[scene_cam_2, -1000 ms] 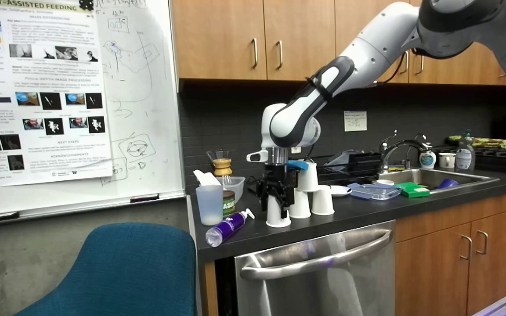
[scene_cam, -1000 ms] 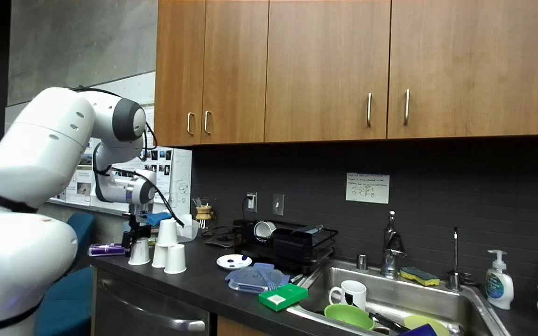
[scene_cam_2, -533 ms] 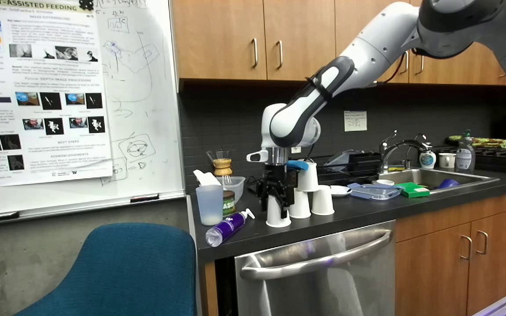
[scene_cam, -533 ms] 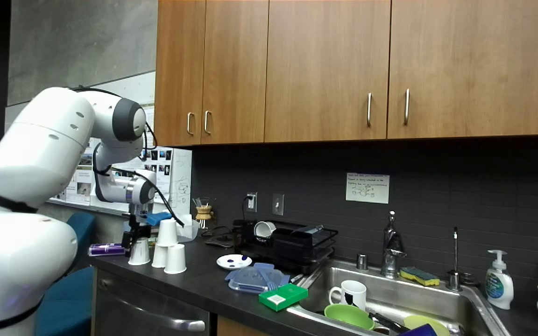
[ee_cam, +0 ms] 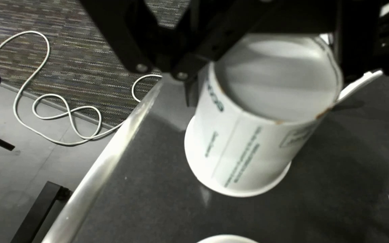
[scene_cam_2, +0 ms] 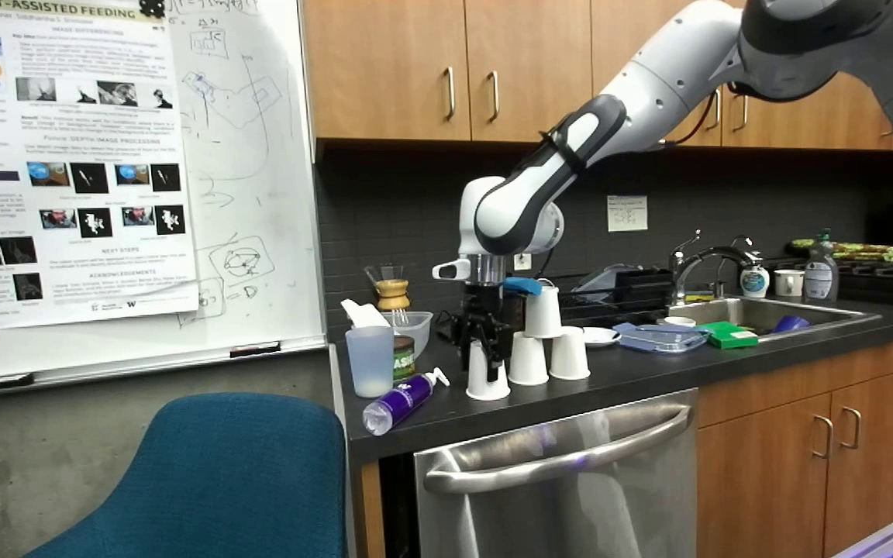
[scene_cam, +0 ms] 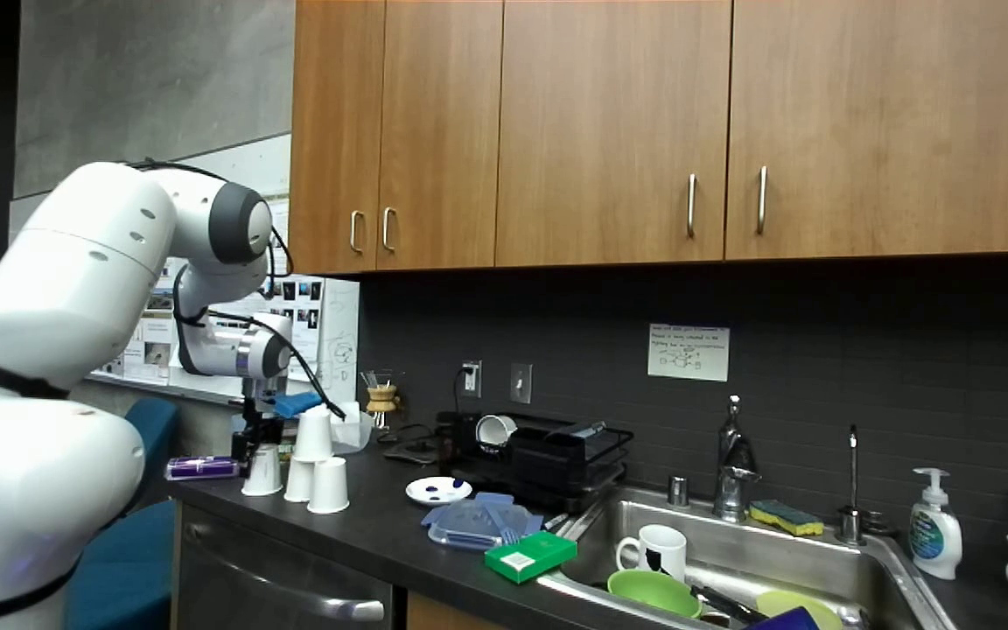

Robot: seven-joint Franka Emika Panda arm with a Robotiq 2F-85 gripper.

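Note:
A white paper cup (ee_cam: 248, 152) stands upside down in the wrist view, its recessed base facing the camera. My gripper (scene_cam_2: 479, 368) reaches down around this cup (scene_cam_2: 487, 387) with its jaws narrowed onto the sides. One finger (ee_cam: 191, 96) lies along the cup's left wall; the opposite one is mostly hidden in shadow. Whether the cup's rim is off the counter I cannot tell. Right beside it, three more white cups form a small stack in both exterior views: an upper cup (scene_cam_2: 543, 311) rests on two lower cups, one near (scene_cam_2: 528, 360) and one farther right (scene_cam_2: 570, 354).
Left of the gripper a purple bottle (scene_cam_2: 398, 404) lies on the counter (scene_cam_2: 609, 395), near a bluish tumbler (scene_cam_2: 371, 360). A spotted plate (scene_cam: 438, 491), plastic container (scene_cam: 479, 525), green box (scene_cam: 530, 557), black dish rack (scene_cam: 548, 455) and sink (scene_cam: 784, 560) lie farther along.
The jaws have narrowed around the white cup. Arm and gripper have moved a little, and the cup has shifted slightly with them. The stacked cups look unmoved.

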